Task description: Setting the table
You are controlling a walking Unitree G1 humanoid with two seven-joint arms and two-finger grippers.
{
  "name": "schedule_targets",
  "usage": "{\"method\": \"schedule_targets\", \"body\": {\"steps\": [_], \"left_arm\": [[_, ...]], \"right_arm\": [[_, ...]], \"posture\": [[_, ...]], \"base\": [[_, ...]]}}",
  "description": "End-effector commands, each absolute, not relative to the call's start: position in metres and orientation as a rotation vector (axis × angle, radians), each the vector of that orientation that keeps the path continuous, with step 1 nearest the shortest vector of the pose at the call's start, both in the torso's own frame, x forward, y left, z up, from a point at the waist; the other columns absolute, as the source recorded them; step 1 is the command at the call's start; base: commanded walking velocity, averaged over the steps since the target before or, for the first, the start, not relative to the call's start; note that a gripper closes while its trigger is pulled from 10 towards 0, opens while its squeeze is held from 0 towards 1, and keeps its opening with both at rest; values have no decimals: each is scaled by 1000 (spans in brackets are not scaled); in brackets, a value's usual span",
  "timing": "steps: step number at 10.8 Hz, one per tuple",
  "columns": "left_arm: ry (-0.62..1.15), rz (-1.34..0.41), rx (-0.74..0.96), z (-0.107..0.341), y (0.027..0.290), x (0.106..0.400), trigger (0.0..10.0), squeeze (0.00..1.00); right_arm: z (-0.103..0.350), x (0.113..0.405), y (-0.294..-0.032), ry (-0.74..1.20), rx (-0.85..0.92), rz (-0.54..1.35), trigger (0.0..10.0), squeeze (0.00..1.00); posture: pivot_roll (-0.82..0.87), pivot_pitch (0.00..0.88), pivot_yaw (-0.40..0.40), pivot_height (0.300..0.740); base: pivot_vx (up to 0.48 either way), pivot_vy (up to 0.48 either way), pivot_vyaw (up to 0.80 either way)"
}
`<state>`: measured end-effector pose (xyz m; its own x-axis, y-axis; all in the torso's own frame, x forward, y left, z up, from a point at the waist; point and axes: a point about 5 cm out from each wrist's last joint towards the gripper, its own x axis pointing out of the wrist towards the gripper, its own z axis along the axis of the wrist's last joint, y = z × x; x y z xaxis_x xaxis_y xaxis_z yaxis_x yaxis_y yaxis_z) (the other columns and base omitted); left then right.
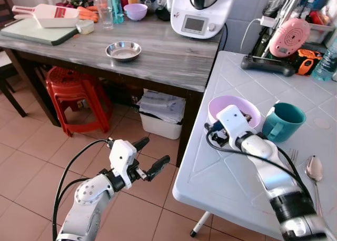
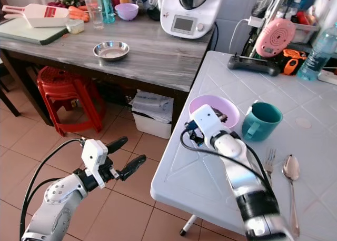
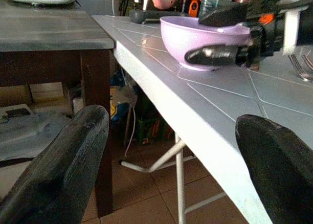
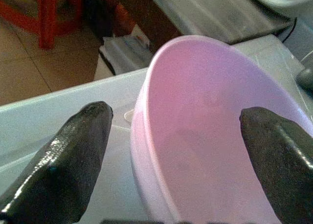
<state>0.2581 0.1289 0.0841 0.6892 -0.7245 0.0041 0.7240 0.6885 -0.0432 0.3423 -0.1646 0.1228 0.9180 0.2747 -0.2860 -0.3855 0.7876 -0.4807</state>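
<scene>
A lilac plastic bowl (image 1: 224,103) stands near the left edge of the white tiled table (image 1: 226,183). My right gripper (image 1: 227,121) is open at the bowl's near wall. One finger (image 4: 279,160) is inside the bowl and the other finger (image 4: 63,155) is outside it. Just right of the bowl stands a teal mug (image 1: 284,120). A fork (image 1: 293,156) and a spoon (image 1: 314,168) lie nearer me on the table. My left gripper (image 1: 154,152) hangs open and holds nothing, over the floor to the left of the white table.
A grey wooden table (image 1: 168,57) at the back left carries a steel bowl (image 1: 123,50), a white kitchen machine (image 1: 197,12) and a second lilac bowl (image 1: 136,11). Under it are a red stool (image 1: 71,91) and a white box of papers (image 1: 160,114). A black controller (image 1: 268,64) lies far on the white table.
</scene>
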Motion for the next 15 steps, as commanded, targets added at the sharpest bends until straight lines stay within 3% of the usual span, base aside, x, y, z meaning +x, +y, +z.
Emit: {"method": "schedule_targets", "body": {"steps": [1,2,8,15], "left_arm": [[3,-816,-28,86,128,259,10000,0],[-2,-819,-27,87,128,260,10000,0],[-16,-826,-28,88,127,259,10000,0],[-8,-833,-8,89,126,260,10000,0]], "right_arm": [[122,345,-168,224,-584,370,10000,0],[120,347,-171,240,-596,381,0,0],[116,343,-195,298,-807,437,0,0],[121,343,-188,238,-842,480,0,0]], "posture": [[-17,16,-49,740],[-16,14,-50,740],[-28,19,-44,740],[-29,16,-36,740]], "base": [[0,0,0],[0,0,0],[0,0,0],[0,0,0]]}}
